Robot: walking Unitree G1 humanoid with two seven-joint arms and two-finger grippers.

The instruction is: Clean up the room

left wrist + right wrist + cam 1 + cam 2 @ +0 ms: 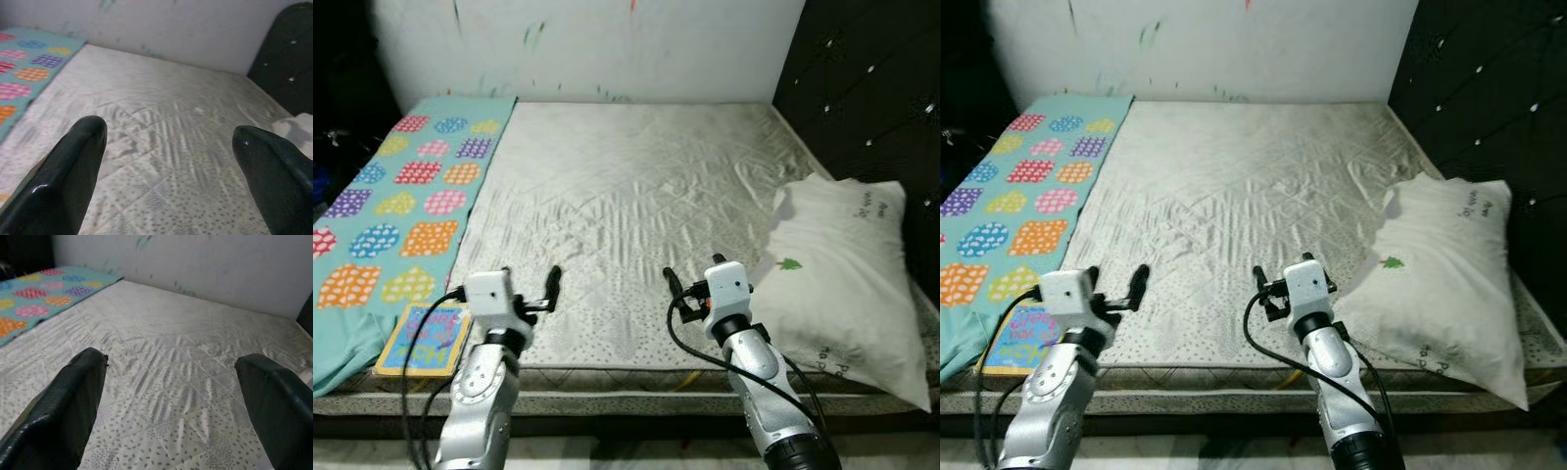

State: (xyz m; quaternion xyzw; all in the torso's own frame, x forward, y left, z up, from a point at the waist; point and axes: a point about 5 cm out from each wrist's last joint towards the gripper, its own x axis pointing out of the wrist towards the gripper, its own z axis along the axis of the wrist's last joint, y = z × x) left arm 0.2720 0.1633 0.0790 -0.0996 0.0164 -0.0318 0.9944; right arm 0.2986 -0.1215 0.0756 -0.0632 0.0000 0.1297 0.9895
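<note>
Nearest the robot, both silver arms reach forward over the front edge of a bare mattress [626,186]. The left gripper [530,286] hovers above the near left part of the mattress with its two black fingers spread wide and nothing between them; the right gripper [693,274] hovers near the middle of the front edge, its fingers likewise spread apart and empty. Just beside the left arm, a colourful children's book [424,339] lies flat at the front left corner, on the edge of a teal blanket [401,196] patterned with bright hearts and circles, which runs along the left side of the mattress. To the right, a white pillow [847,279] slumps against the dark padded headboard [871,88]. Beyond the mattress stands a white wall [607,44] with small paint marks.
</note>
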